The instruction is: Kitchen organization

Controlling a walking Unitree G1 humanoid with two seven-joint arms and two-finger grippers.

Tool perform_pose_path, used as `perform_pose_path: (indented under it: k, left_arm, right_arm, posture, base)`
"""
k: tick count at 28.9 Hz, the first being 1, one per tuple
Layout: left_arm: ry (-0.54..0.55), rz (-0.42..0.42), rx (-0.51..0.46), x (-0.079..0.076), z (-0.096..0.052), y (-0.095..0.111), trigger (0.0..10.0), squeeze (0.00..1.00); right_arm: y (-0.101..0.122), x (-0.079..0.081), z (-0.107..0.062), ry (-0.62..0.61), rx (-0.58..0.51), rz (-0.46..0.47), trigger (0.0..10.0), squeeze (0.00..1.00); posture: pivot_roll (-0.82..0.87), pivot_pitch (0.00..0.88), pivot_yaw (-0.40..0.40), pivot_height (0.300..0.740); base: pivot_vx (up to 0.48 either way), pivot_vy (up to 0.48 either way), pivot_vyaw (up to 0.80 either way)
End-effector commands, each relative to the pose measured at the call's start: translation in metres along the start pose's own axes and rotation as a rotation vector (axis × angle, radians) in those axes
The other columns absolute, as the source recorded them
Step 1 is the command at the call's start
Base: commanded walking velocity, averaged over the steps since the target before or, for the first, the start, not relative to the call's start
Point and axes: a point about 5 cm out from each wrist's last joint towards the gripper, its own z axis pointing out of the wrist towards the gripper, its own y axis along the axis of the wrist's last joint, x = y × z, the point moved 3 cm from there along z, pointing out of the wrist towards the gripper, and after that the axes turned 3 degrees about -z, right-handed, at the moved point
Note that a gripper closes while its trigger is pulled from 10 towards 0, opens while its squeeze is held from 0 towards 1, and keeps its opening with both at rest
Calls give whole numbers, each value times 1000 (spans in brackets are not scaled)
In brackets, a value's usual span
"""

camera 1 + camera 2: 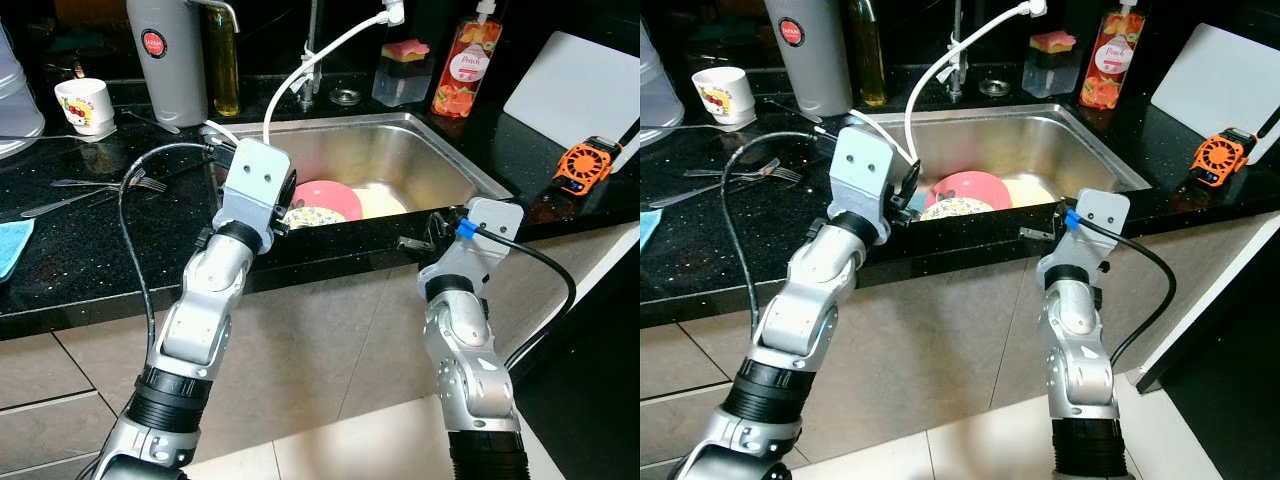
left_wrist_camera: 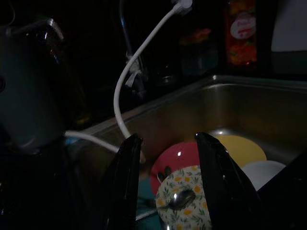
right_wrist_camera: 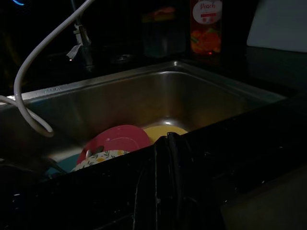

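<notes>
Both silver arms reach up from the foreground toward a black stone counter (image 1: 90, 250) with a steel sink (image 1: 440, 150) set into it. Left gripper (image 2: 165, 158) hangs over the sink's near left corner, fingers spread apart, holding nothing; between them the left wrist view shows a floral plate (image 2: 184, 201) with what looks like a spoon lying on it, though the picture is dark. Right gripper (image 3: 165, 163) sits at the counter's front edge, just right of the dishes, fingers pressed together, nothing between them.

Dishes lie in the sink's near half: a pink plate (image 1: 330, 197) leaning behind the floral one, a yellow plate (image 1: 380, 203) just beside it to the right, and a white dish (image 2: 261, 172) at the near edge.

White hose (image 1: 300, 75) loops down from the tap into the sink's left side. On the counter to the left: forks (image 1: 100, 185), a white mug (image 1: 85, 105), a grey canister (image 1: 167, 60). Behind the sink: orange soap bottle (image 1: 467, 60), sponge holder (image 1: 403, 70). To the right: orange device (image 1: 587, 163), white board (image 1: 580, 85).
</notes>
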Motion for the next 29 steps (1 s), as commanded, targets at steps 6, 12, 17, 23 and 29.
perform_pose_path:
  k: [6, 12, 17, 23, 29]
  left_arm:
    - [53, -67, 73, 8, -5, -13, 10000, 0]
    - [48, -39, 57, 8, -5, -11, 10000, 0]
    - [70, -31, 49, 9, -1, -9, 10000, 0]
    - [119, 27, 98, 20, -1, -17, 10000, 0]
    - [172, 37, 161, 30, -2, -28, 10000, 0]
  right_arm:
    - [7, -1, 4, 2, -18, -11, 10000, 0]
    - [2, 5, -1, 13, -4, -2, 10000, 0]
    - [2, 7, -1, 29, 0, -6, 10000, 0]
    - [3, 6, 4, 26, -7, -5, 10000, 0]
    - [6, 9, 5, 30, -17, 0, 10000, 0]
  posture:
    - [156, 0, -37, 740]
    - [143, 0, -43, 740]
    - [150, 0, -42, 740]
    - [155, 0, -47, 740]
    - [153, 0, -45, 740]
  base:
    - [0, 0, 0]
    - [0, 0, 0]
    - [0, 0, 0]
    - [0, 0, 0]
    - [0, 0, 0]
